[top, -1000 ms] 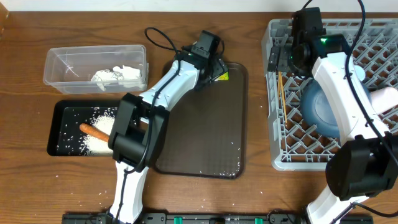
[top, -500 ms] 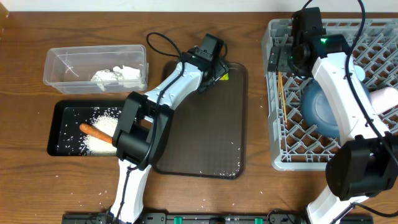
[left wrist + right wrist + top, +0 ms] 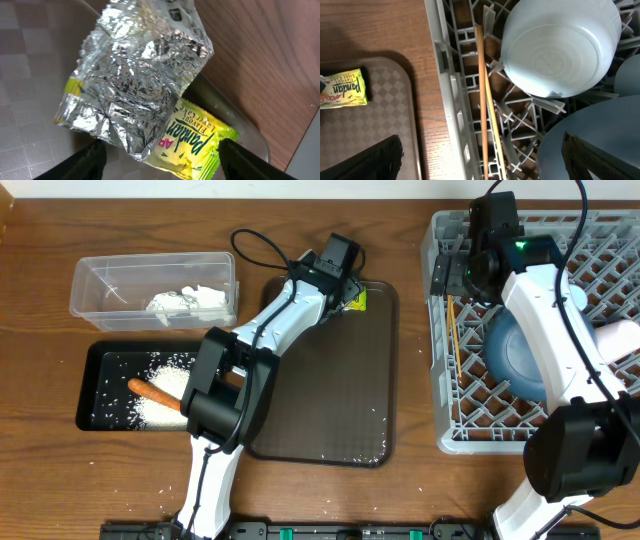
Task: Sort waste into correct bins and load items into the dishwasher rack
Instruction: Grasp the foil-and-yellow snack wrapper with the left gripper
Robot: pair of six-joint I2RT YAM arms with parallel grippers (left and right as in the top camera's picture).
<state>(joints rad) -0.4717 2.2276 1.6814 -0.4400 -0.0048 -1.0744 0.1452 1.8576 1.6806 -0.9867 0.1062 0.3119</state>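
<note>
My left gripper (image 3: 347, 288) is open at the far right corner of the brown tray (image 3: 330, 390). In the left wrist view its fingers (image 3: 160, 162) straddle crumpled silver foil (image 3: 140, 85) and a yellow-green packet (image 3: 197, 142), which lie touching; the packet also shows from overhead (image 3: 357, 301). My right gripper (image 3: 462, 275) is open and empty over the left edge of the grey rack (image 3: 600, 235). Below it (image 3: 480, 162) lie the chopsticks (image 3: 481, 85), beside a small light-blue bowl (image 3: 560, 45) and the large blue bowl (image 3: 590, 145).
The clear tub (image 3: 100, 275) at far left holds white tissue (image 3: 185, 302). The black bin (image 3: 95, 365) in front of it holds rice (image 3: 165, 405) and a carrot (image 3: 150, 391). A whitish cup (image 3: 620, 338) lies in the rack. Rice grains dot the tray.
My left wrist has shifted slightly to the right at the tray corner, and a little more of the packet shows. The right arm has not moved.
</note>
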